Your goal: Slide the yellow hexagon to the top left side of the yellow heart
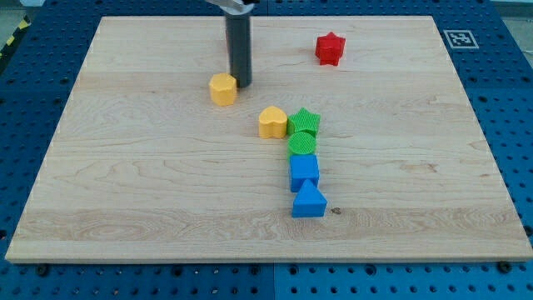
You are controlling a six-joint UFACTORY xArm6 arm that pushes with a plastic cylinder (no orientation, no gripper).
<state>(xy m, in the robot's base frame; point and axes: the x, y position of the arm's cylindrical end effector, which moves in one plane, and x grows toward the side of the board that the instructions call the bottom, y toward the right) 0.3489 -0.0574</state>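
Blocks: two yellow (222, 88), two green (304, 122), two blue (304, 172), one red (330, 48).

Yellow hexagon (222, 87) and yellow heart (272, 122); red star (330, 48); green star (305, 121) and ribbed green cylinder (302, 143); blue cube-like block (304, 172) and blue triangle (309, 202); dark rod with my tip (240, 83); pale wood-grained board (125, 192)

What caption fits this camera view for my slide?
My tip beside the yellow hexagon, up-left of the yellow heart on the board.

Wooden board (166, 208), blue perforated table (508, 100) around it
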